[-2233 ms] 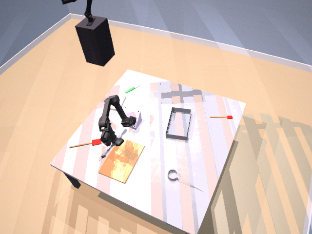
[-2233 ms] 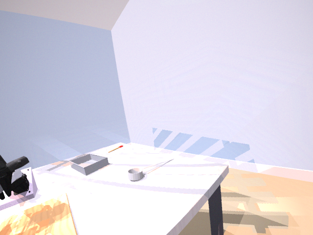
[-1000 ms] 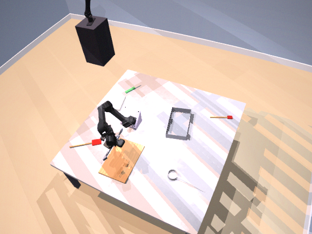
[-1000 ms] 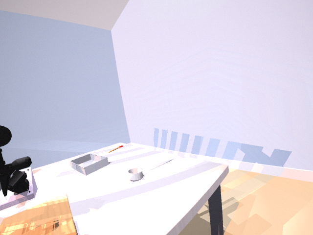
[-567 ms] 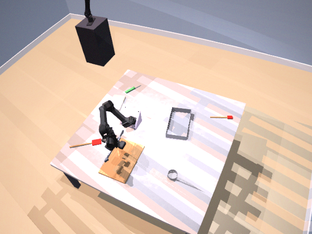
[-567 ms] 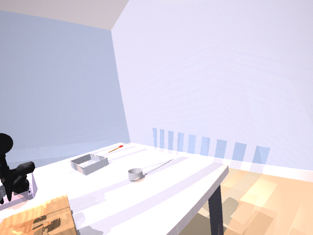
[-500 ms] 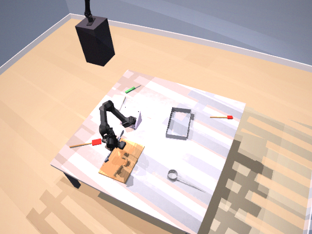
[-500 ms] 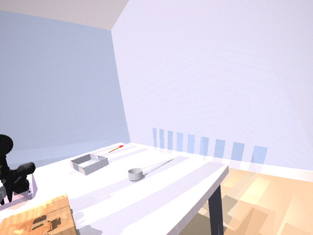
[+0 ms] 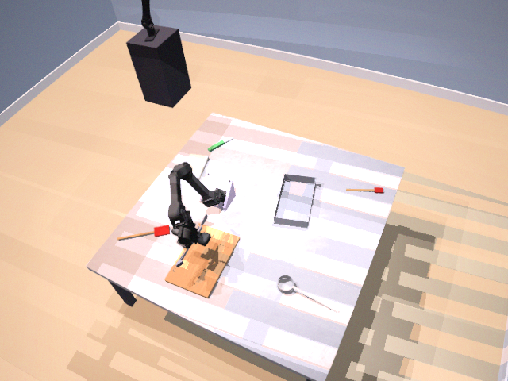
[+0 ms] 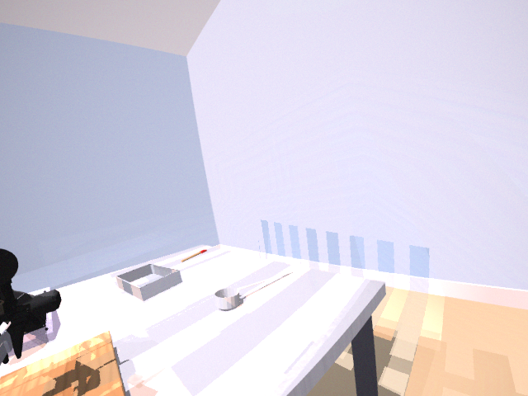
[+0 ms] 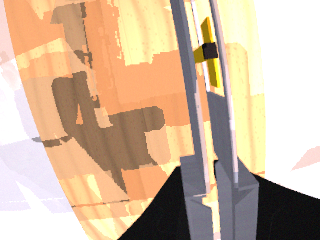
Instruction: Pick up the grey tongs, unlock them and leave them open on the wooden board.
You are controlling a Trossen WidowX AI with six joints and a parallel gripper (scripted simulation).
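Observation:
The grey tongs (image 9: 180, 261) (image 11: 229, 110) are held off the tin, above the left edge of the wooden board (image 9: 228, 244) (image 10: 38, 368) (image 11: 140, 85). My gripper (image 9: 189, 246) (image 11: 199, 170) is shut on the tongs; the black fingers stand on both sides of them in the wrist view. The two tong arms run close together and almost parallel. A yellow lock piece (image 11: 206, 54) with a small black block sits between them. The arm hides the middle of the tongs in the top view. Whether the lock is released cannot be told.
The grey roasting tin (image 9: 291, 223) (image 10: 164, 285) stands mid-table. A small pan (image 9: 286, 284) (image 10: 227, 299) lies front right with its long handle pointing right. A red-headed spatula (image 9: 161, 230) lies left of the gripper. Another red-headed tool (image 9: 378, 190) lies far right. A green-handled tool (image 9: 216, 145) lies at the back.

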